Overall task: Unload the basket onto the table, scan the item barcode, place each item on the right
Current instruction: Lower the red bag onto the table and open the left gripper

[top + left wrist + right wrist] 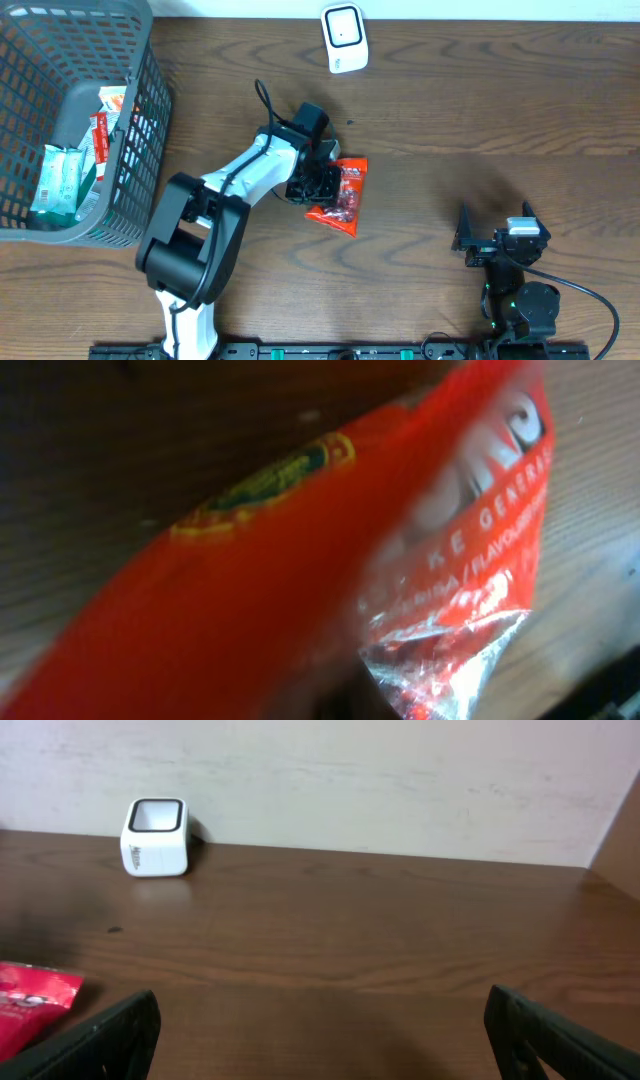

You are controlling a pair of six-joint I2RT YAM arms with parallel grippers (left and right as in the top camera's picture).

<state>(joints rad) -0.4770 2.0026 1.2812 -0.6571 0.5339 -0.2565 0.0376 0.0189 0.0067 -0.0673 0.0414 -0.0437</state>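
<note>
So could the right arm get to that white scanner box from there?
Probably, if it stretches that far. The right gripper is open and empty, only bare wooden table lies between it and the white scanner, and the left gripper with its red snack packet sits off to one side.

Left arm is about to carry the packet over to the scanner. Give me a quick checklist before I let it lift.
1. Left gripper shut on the red packet: ok.
2. Grip placement: at the packet's left edge, not its middle; cannot tell if secure.
3. Barcode side: cannot tell, no barcode shows in any view.
4. Scanner standing, window unobstructed: ok.
5. Table between packet and scanner bare: ok.
6. Right gripper open, parked off the path: ok.
</note>
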